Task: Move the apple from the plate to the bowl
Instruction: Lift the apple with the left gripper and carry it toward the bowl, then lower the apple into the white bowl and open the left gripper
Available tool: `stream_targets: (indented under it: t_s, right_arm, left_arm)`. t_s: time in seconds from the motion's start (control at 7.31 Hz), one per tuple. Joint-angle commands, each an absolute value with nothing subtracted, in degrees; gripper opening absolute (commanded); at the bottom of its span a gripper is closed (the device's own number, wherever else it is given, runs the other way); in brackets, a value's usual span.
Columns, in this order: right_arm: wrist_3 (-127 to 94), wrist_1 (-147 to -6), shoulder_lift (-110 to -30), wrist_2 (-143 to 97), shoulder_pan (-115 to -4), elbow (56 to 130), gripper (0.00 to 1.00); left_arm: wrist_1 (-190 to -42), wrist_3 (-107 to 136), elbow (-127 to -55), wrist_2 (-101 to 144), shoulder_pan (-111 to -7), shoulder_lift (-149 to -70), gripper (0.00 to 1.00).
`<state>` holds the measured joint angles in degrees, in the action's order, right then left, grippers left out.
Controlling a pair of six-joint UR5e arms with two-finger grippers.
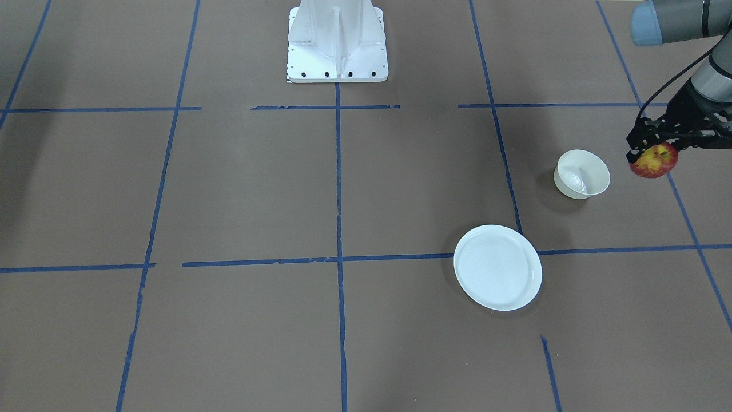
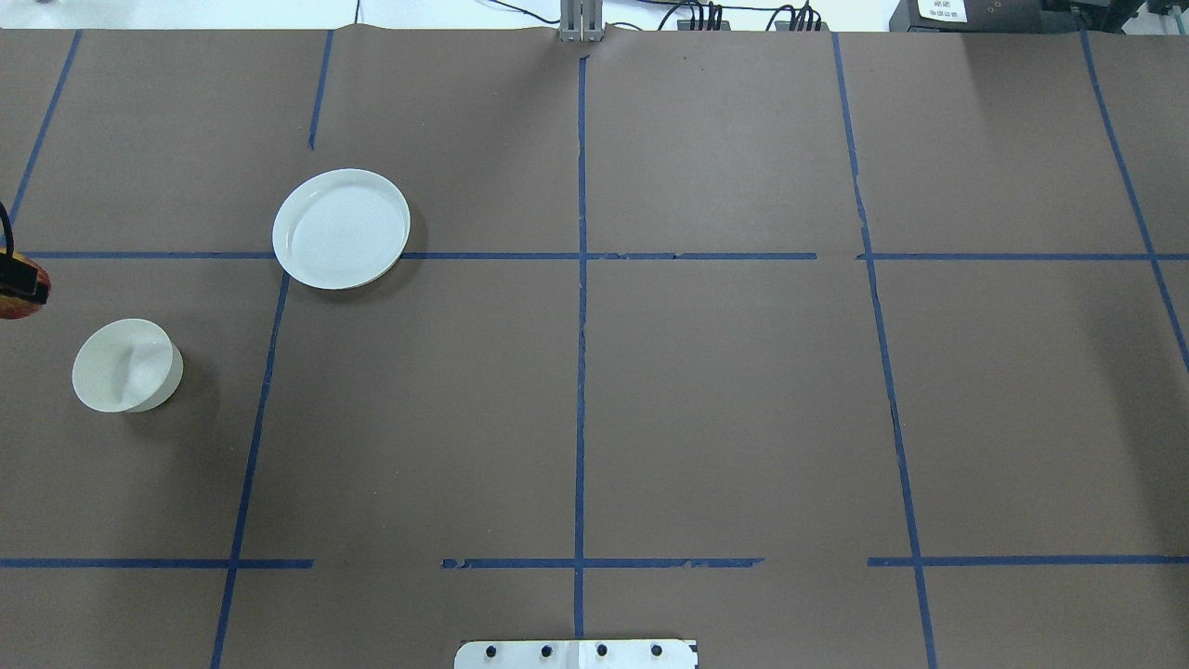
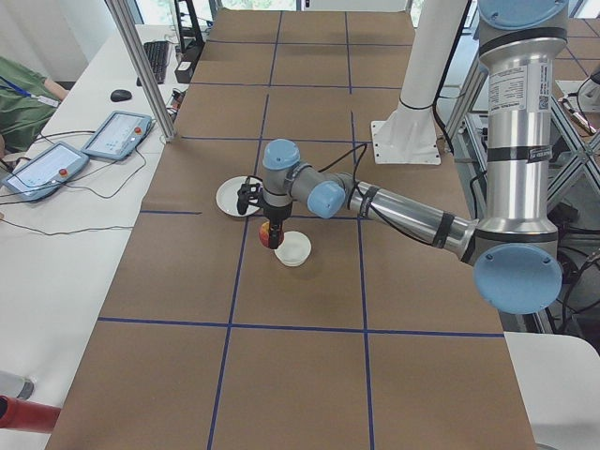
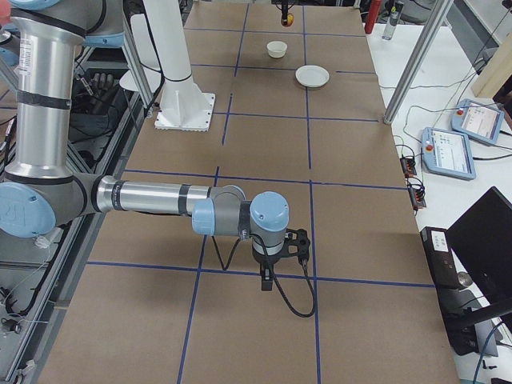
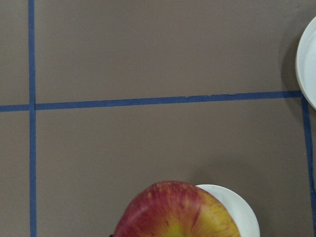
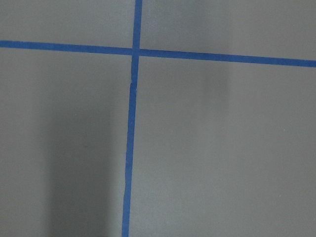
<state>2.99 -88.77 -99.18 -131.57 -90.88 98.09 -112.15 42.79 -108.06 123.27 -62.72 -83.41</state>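
My left gripper (image 1: 652,151) is shut on the red and yellow apple (image 1: 655,162) and holds it in the air just beside the bowl (image 1: 582,173), on its outer side. The small off-white bowl is empty. The flat white plate (image 1: 497,267) lies empty further out on the table. In the overhead view the apple (image 2: 17,299) shows at the left edge, near the bowl (image 2: 127,365) and plate (image 2: 342,229). In the left wrist view the apple (image 5: 177,210) partly covers the bowl's rim (image 5: 242,215). My right gripper (image 4: 268,278) hangs over bare table far away; I cannot tell whether it is open.
The brown paper table top (image 1: 257,189) carries a grid of blue tape lines. The robot's white base (image 1: 337,43) stands at the table's near-robot edge. Teach pendants (image 3: 117,134) and cables lie on the white side bench.
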Motion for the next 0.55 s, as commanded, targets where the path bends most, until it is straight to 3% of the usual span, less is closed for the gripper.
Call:
stream_targets:
  t_s: [0.0, 0.41]
  right_arm:
    - [2.99, -88.86, -99.23, -131.57, -90.88, 98.09, 1.00]
    - [2.99, -88.77, -99.14, -131.57, -90.97, 98.09, 1.00]
  left_arm:
    - [-120.65, 52.78, -104.77, 120.94, -56.28, -82.53, 0.09]
    - [-121.11, 60.28, -104.59, 118.92, -50.02, -83.14, 0.09]
